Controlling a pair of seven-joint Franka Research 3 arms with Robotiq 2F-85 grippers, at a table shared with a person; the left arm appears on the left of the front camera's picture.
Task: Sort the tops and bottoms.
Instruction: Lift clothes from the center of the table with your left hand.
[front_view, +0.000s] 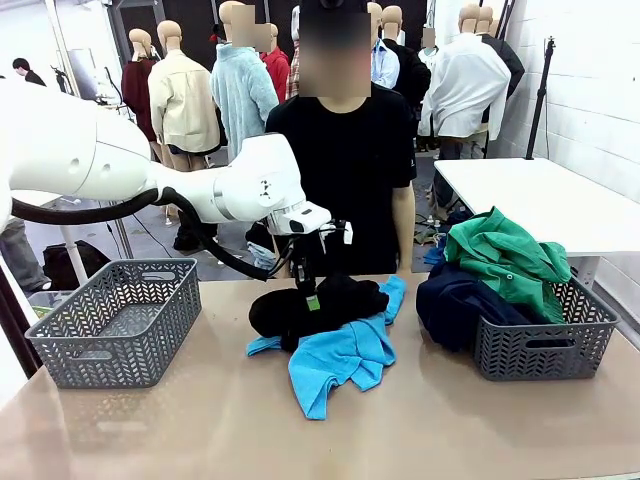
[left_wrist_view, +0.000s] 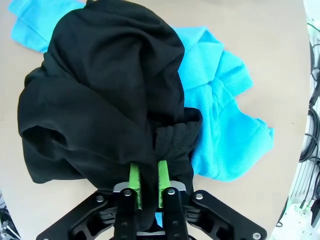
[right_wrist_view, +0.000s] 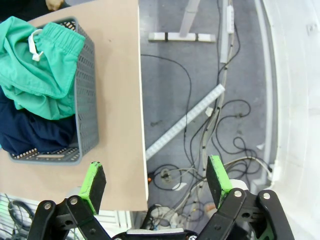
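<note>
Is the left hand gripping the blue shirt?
No, the left hand pinches the black garment, which lies over the blue shirt.

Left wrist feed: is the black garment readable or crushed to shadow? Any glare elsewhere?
Left wrist view: black garment dark but sharp, folds readable, green fingers crisp. Front view: soft sheen on the table, white arm and side table washed out. Right wrist view: white wall at the edge runs bright; grey basket clear.

no legible text, no labels, brands or numbers
</note>
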